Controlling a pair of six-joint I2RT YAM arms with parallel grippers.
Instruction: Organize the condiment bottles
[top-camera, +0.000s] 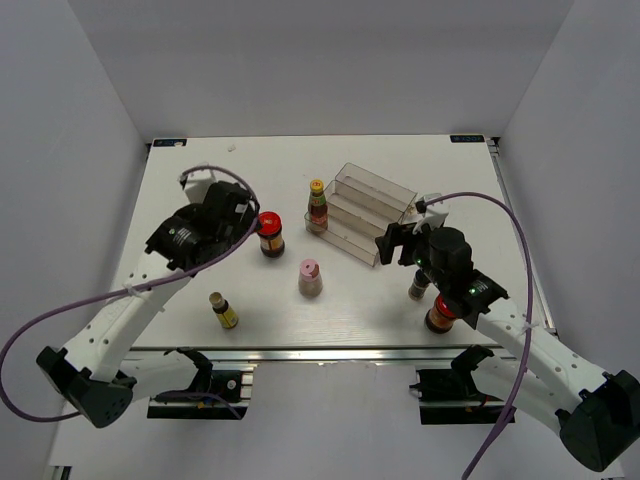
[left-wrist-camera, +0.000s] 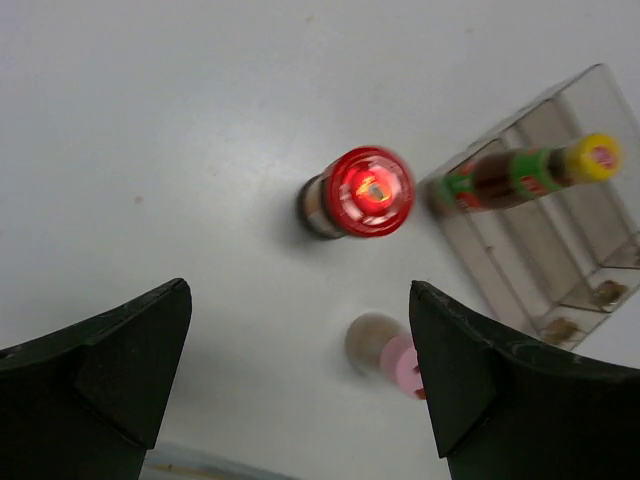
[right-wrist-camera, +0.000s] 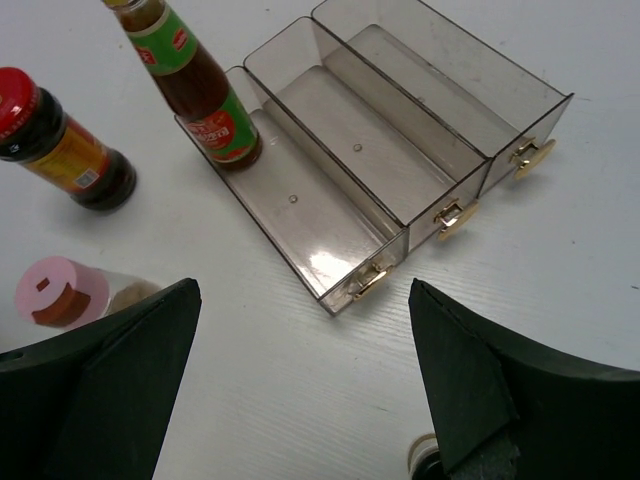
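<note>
Top external view: I see the six condiment bottles all standing upright on the white table (top-camera: 180, 180), long axes vertical and caps pointing up. A slim brown bottle with a yellow cap and green label (top-camera: 317, 205) stands in the lowest step of the clear plastic stepped rack (top-camera: 372, 205), at that step's left end. Just left of it, on the table, is a dark jar with a wide red lid (top-camera: 270, 233). The pink-capped shaker (top-camera: 310, 278) is nearer, between the arms. A second slim yellow-capped bottle (top-camera: 224, 311) stands at the near left. At the near right, a small black-capped bottle (top-camera: 418, 285) and a second dark red-lidded jar (top-camera: 440, 315) sit close together, partly hidden by the right arm.

The left gripper (top-camera: 243, 215) hovers just left of the first jar, and my left wrist camera shows its fingers (left-wrist-camera: 130, 370) spread wide, holding nothing. The right gripper (top-camera: 392, 243) hangs near the rack's near-right end. Its fingers (right-wrist-camera: 480, 390) are equally wide apart and empty.
</note>
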